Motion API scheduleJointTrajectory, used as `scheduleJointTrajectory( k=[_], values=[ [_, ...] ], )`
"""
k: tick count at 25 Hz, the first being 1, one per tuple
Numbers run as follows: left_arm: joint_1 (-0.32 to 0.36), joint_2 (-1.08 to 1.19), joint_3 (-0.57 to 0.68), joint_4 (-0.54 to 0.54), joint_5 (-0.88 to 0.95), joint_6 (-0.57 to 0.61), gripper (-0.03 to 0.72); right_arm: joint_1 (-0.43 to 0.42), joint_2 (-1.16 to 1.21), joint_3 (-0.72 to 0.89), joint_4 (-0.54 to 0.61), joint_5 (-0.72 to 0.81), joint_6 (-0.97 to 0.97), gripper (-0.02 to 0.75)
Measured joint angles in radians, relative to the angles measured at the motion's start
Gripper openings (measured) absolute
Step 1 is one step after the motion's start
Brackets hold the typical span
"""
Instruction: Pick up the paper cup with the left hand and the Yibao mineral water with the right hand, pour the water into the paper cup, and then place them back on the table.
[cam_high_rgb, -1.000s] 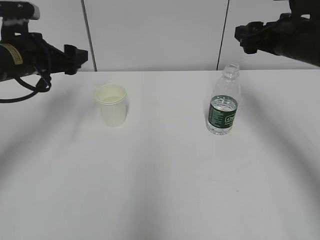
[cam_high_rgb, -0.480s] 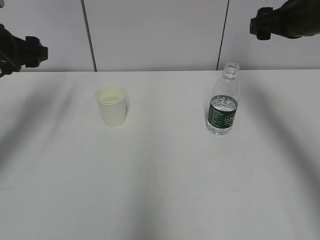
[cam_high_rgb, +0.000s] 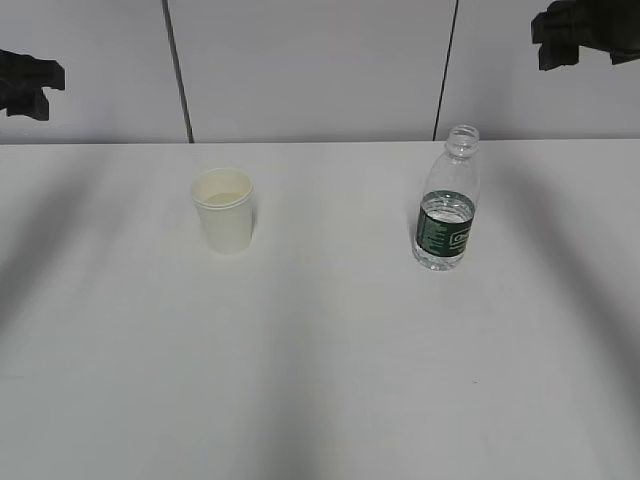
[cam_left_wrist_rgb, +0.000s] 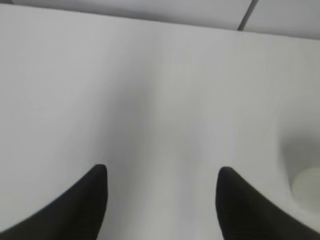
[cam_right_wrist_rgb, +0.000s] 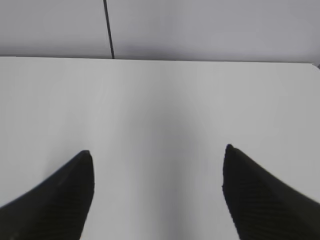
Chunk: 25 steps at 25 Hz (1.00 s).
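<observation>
A white table (cam_high_rgb: 320, 380) fills the exterior view. The paper cup (cam_high_rgb: 225, 210) stands upright at about nine o'clock from the table's centre. The water bottle (cam_high_rgb: 447, 200), uncapped and upright, stands at about three o'clock, well apart from the cup. The bottle holds water (cam_high_rgb: 444, 208) up to about the top of its green label. The inside of the cup is too pale to tell whether it holds liquid.

Judging by this, the task looks near its end: both things sit on the table with nothing gripping them, which fits the final step of setting them down. It could not be ruled out from these views alone that pouring never happened.

The left hand (cam_high_rgb: 25, 83) hangs at the far edge around ten o'clock, raised above the table and well away from the cup. Its fingers (cam_left_wrist_rgb: 75, 210) are spread, with bare table between them; the cup's rim shows at the wrist view's lower right corner. The right hand (cam_high_rgb: 585, 30) hangs high at about one o'clock, up and away from the bottle. Its fingers (cam_right_wrist_rgb: 55, 200) are spread wide over bare table, holding nothing.
</observation>
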Motion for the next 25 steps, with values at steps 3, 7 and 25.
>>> scheduleJointTrajectory(
  k=[3, 7, 25],
  values=[
    [0.000, 0.000, -0.038, -0.114, 0.120, 0.091, 0.407, 0.000, 0.000, -0.052, 0.002, 0.111, 0.000, 0.589],
    [0.000, 0.000, -0.079, -0.226, 0.282, 0.181, 0.398, 0.000, 0.000, -0.104, 0.007, 0.270, 0.000, 0.587],
    [0.000, 0.000, -0.104, -0.275, 0.646, 0.267, 0.394, 0.000, -0.004, -0.141, 0.229, 0.590, -0.133, 0.586]
  ],
)
